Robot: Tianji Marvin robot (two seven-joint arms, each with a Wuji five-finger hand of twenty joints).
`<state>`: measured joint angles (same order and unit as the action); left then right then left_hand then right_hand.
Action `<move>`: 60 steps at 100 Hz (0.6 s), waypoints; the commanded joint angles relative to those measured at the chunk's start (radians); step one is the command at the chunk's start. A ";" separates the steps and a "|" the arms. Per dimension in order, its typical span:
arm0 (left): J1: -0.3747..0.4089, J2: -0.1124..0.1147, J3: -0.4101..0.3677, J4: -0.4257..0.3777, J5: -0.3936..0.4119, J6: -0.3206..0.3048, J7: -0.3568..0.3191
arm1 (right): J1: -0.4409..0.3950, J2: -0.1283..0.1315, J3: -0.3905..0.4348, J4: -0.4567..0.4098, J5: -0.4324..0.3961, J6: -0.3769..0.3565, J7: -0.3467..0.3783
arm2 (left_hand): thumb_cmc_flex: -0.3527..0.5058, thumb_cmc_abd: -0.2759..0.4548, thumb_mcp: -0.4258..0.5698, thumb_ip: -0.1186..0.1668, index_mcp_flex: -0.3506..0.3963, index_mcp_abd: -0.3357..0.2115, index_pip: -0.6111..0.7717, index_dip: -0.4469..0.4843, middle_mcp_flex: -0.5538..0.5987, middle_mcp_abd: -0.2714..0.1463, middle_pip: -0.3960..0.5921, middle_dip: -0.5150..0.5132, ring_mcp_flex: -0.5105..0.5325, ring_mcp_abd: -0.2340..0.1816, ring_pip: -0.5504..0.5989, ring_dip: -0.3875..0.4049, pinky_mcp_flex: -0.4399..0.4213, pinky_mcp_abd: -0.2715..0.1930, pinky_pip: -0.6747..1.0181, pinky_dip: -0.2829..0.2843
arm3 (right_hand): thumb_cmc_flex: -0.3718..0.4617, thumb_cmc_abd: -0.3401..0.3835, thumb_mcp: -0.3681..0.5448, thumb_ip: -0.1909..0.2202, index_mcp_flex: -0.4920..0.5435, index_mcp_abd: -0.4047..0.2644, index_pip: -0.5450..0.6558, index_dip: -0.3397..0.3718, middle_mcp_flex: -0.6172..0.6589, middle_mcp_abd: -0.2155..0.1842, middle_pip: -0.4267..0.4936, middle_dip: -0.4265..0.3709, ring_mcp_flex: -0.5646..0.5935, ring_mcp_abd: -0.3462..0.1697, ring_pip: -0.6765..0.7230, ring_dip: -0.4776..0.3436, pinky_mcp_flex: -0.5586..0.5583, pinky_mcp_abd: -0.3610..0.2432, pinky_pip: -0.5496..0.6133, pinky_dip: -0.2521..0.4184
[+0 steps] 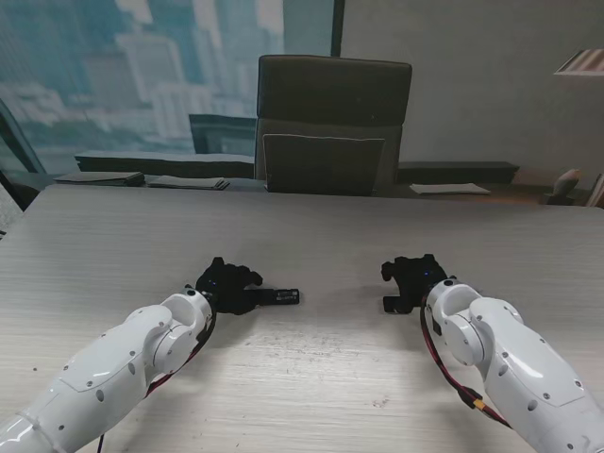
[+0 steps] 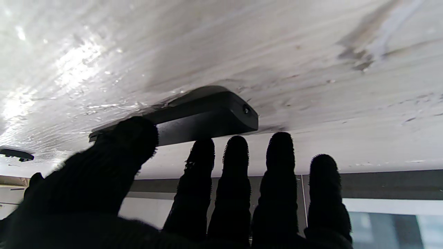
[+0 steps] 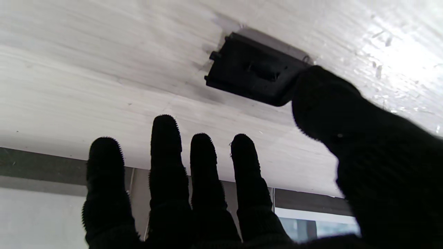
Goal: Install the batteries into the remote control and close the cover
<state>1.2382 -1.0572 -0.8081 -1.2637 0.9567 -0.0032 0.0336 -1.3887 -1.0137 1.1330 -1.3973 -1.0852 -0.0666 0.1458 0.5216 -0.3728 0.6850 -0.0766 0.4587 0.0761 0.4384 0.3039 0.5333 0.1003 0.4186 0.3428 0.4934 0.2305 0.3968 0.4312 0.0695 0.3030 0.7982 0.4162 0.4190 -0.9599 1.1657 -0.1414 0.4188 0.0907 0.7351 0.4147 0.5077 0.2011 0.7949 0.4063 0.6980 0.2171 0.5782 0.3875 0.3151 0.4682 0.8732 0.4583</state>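
On the tabletop (image 1: 311, 236), left hand (image 1: 226, 286) hovers with fingers spread, thumb by the remote (image 2: 204, 116), while right hand (image 1: 415, 280) spreads too, thumb touching the cover (image 3: 252, 74).

Table (image 1: 311, 226) (pale woodgrain): remote (image 1: 281, 297), cover (image 1: 396, 304)

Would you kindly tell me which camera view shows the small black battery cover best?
The right wrist view: the small black plastic battery cover lies close, showing its tabs. The stand view shows only a dark speck; the left wrist view misses it.

one remote control (image 1: 279, 297), one battery cover (image 3: 251, 74) — two gloved hands, one chair (image 1: 332, 123)
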 commanded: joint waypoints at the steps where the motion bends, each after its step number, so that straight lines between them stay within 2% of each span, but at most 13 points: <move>1: 0.001 -0.001 0.002 -0.004 -0.003 0.005 -0.019 | -0.005 -0.002 -0.009 0.010 0.004 0.006 0.023 | -0.024 0.023 -0.002 0.033 -0.018 0.022 -0.006 -0.010 -0.010 0.014 0.009 -0.009 -0.011 0.003 0.001 -0.003 -0.017 -0.001 -0.010 -0.012 | -0.009 -0.040 0.042 -0.026 -0.028 0.020 0.025 -0.014 -0.026 -0.017 0.023 -0.004 0.008 -0.014 0.015 -0.007 -0.006 -0.008 -0.008 0.020; 37: 0.003 0.000 0.000 -0.007 -0.003 0.009 -0.024 | 0.007 -0.008 -0.066 0.092 0.044 0.081 -0.026 | -0.026 0.026 -0.005 0.034 -0.015 0.022 -0.004 -0.009 -0.006 0.016 0.009 -0.008 -0.008 0.002 0.002 -0.003 -0.016 -0.001 -0.009 -0.012 | 0.022 -0.034 0.054 -0.024 0.000 0.017 0.056 -0.009 -0.022 -0.013 0.036 -0.001 0.040 -0.017 0.060 0.004 0.009 -0.009 0.019 0.029; 60: 0.001 0.000 0.003 -0.006 -0.006 0.008 -0.025 | 0.024 -0.012 -0.110 0.142 0.086 0.119 -0.041 | -0.027 0.028 -0.005 0.034 -0.013 0.022 -0.004 -0.009 -0.008 0.016 0.008 -0.009 -0.011 0.003 0.001 -0.003 -0.017 -0.001 -0.009 -0.012 | 0.051 -0.019 0.059 -0.020 0.060 -0.021 0.178 0.044 0.012 -0.006 0.051 0.004 0.068 -0.019 0.105 0.012 0.029 -0.010 0.066 0.031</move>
<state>1.2382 -1.0569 -0.8070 -1.2648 0.9540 0.0005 0.0269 -1.3417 -1.0207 1.0424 -1.3051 -1.0075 0.0482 0.0732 0.5216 -0.3724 0.6850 -0.0766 0.4587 0.0761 0.4384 0.3039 0.5333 0.1003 0.4187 0.3428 0.4936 0.2305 0.3968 0.4312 0.0695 0.3030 0.7981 0.4162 0.4435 -0.9621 1.1865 -0.1418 0.4247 0.0913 0.8594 0.4309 0.5090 0.2006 0.8174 0.4063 0.7163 0.2698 0.7563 0.4485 0.3356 0.4660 0.9075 0.4800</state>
